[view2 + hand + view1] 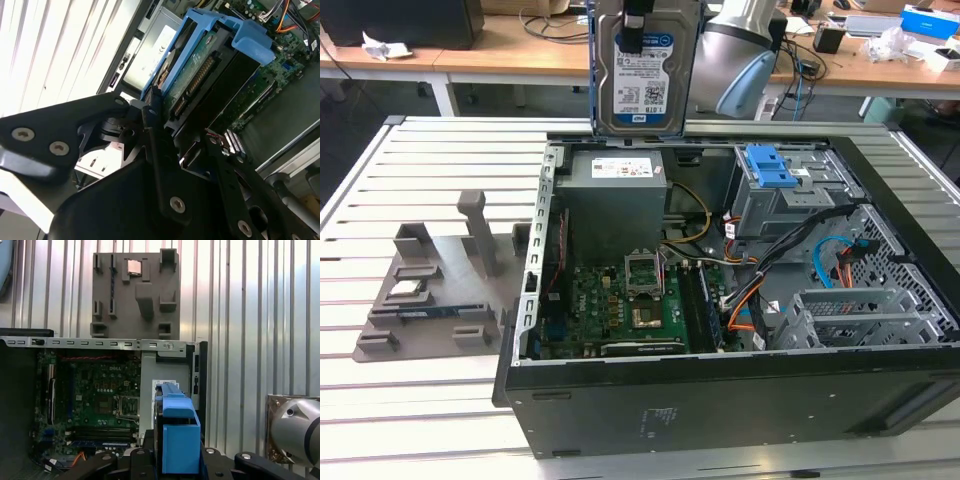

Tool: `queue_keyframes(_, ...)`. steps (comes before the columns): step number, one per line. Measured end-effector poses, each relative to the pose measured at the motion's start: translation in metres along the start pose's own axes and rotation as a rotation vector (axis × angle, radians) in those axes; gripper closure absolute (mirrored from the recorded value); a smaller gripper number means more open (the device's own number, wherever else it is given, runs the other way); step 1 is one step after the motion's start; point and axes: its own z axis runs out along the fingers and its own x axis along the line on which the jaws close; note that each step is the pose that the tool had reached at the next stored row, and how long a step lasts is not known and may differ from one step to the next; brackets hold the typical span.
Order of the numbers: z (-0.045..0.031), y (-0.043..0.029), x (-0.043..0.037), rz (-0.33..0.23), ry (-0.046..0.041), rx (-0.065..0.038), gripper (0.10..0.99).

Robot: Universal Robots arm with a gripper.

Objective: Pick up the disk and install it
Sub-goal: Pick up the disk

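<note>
Room: wooden desks (520,55) stand beyond the case, strewn with cables and crumpled paper.
Worktop (420,160): pale slatted metal that carries the case and the fixture.
Case (720,400): black, lying on its side with the top open. Inside are a green board (620,300), a grey power box (615,190) and a drive cage with a blue latch (770,165).
Fixture (430,290): a grey moulded tray on the worktop, just beside the case at the exterior view's left. The first wrist view looks past the case's edge onto it (135,295), with a small square chip seated in one pocket.
Disk (642,70): held upright in the air above the case, over the power box. The exterior view gives its labelled face. The second wrist view gives its green circuit side and connector in the blue carrier (200,75). The first wrist view gives the carrier edge-on (180,445).
Hand (182,120): clamped on the disk, with black fingers (155,130) at either side.
</note>
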Motion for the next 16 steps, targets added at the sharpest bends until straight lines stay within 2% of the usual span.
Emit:
queue_keyframes(5,0.0076,-0.0071,0.0001,0.0,0.0001,0.0,0.722)
queue_keyframes(9,0.0166,-0.0144,0.0003,0.0,0.0001,0.0,0.722)
queue_keyframes(14,0.0267,-0.0206,0.0004,0.0,-0.0002,0.0,0.722)
queue_keyframes(16,0.0285,-0.0223,0.0004,0.0,0.0,0.0,0.722)
